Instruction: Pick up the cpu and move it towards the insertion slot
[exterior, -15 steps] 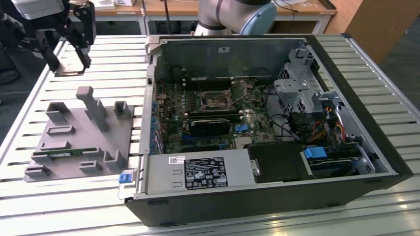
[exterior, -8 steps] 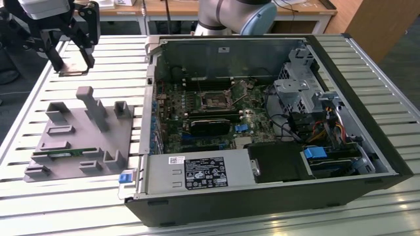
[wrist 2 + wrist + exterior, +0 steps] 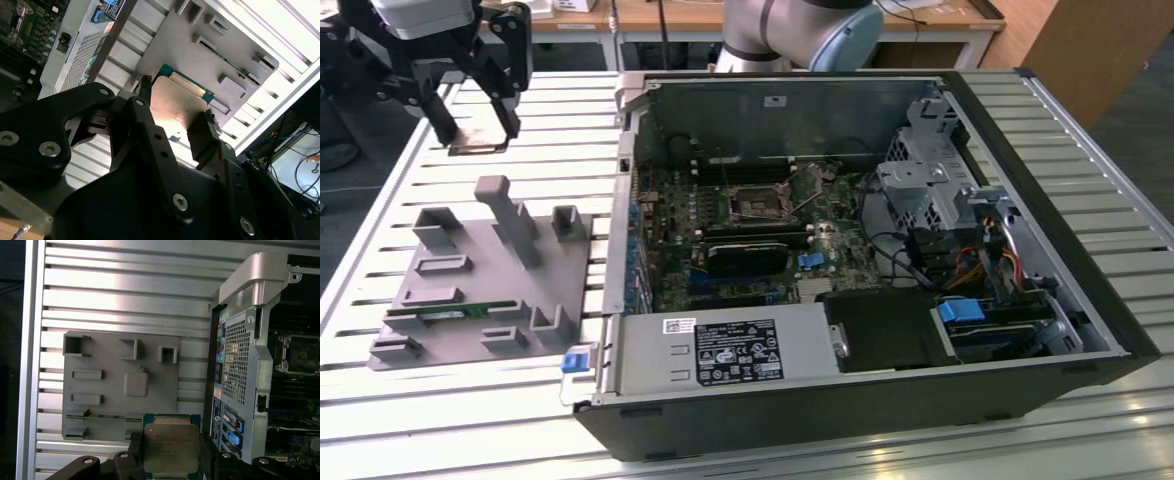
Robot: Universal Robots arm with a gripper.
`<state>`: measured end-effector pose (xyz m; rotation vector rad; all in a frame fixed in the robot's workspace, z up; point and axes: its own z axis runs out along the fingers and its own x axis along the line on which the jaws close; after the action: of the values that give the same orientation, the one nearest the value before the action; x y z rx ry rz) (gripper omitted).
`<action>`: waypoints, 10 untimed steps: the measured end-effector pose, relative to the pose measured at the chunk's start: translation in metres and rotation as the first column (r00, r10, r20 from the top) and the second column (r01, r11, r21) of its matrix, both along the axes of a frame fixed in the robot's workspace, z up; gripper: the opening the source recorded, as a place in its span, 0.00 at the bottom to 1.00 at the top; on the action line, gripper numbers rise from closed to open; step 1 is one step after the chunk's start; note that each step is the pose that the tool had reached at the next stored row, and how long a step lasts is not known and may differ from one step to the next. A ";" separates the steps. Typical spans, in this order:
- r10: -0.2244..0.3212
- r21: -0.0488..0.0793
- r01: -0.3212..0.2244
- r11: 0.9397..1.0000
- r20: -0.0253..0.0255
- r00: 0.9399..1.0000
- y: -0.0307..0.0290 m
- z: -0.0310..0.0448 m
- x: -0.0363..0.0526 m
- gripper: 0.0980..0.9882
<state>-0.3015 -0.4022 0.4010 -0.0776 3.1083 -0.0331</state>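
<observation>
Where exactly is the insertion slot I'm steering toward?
Look inside the open computer case, at the motherboard's upper middle in the exterior view. The insertion slot is the square dark socket with a shiny metal frame, above the long black card, which is rectangular rather than square.

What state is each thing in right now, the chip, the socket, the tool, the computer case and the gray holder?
cpu: held in the tool, lifted off the gray holder.
tool: shut on the cpu's edges.
insertion slot: empty, frame open.
computer case: lying on its side, panel off.
gray holder: flat on the table, green memory stick lying in it.
</observation>
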 end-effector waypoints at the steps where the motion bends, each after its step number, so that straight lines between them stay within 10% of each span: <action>1: 0.000 0.000 0.000 1.000 0.000 1.000 0.0000 0.0000 0.0008 0.50; 10: 0.000 0.000 0.000 1.000 0.000 1.000 0.0000 0.0000 0.0082 0.50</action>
<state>-0.2933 -0.4022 0.4010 -0.0775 3.1084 -0.0331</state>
